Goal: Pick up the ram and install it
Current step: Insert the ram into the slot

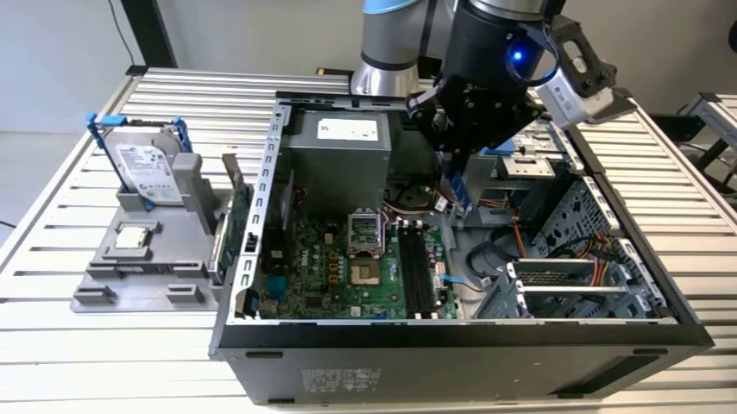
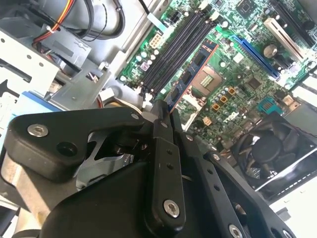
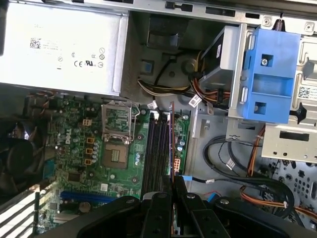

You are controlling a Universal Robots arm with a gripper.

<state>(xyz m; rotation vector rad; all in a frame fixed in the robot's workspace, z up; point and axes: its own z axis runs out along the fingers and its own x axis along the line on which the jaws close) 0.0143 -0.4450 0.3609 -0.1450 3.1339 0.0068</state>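
Vertically clamped in the gripper (image 1: 454, 162), the ram (image 1: 458, 195) hangs above the green board (image 1: 328, 263).

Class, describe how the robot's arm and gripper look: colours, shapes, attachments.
The arm is silver-grey tubing with a light blue joint cap, ending in a black wrist with a glowing blue light and a grey camera box beside it. The gripper is matte black, built of rounded linkage bars dotted with silver screws.

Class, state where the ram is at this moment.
In the exterior view the ram hangs gripped in the gripper inside the open computer case, well above and to the right of the black memory slots, to the exterior view's right of the processor socket.
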